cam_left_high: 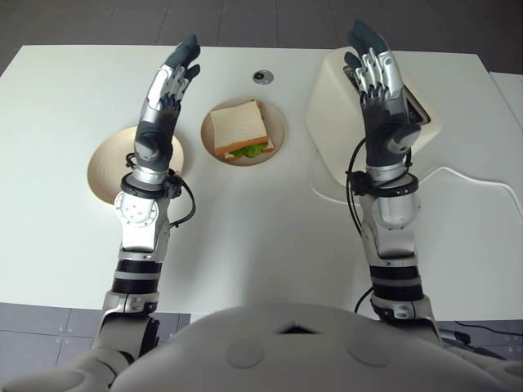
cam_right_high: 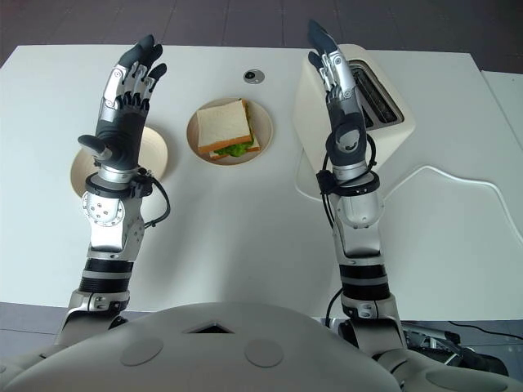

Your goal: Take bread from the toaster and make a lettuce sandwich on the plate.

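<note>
Everything here is placed from the round pale wooden plate [cam_left_high: 277, 121] in the middle of the white table [cam_left_high: 245, 237]. On that plate lies the sandwich of white sliced bread [cam_left_high: 237, 126], with green lettuce [cam_left_high: 249, 150] showing at its near edge. It is roughly square, so no long axis matters, and its corners sit slightly turned.

The left hand [cam_left_high: 163, 98] is held up just left of the plate, over an empty round wooden dish [cam_left_high: 102, 171]. Its fingers are stretched out and a little fanned, holding nothing. The right hand [cam_left_high: 377, 90] is well to the right of the plate, raised in front of the cream rounded toaster [cam_left_high: 327, 110]. Its fingers are also straight and slightly apart, with nothing between them.

The sandwich lies between the two hands and lower than both, nearer the left one. The toaster slot [cam_right_high: 372, 94] looks dark, with no slice standing out of it. By my reading the build is finished, and any last touch would fall to the left hand
</note>
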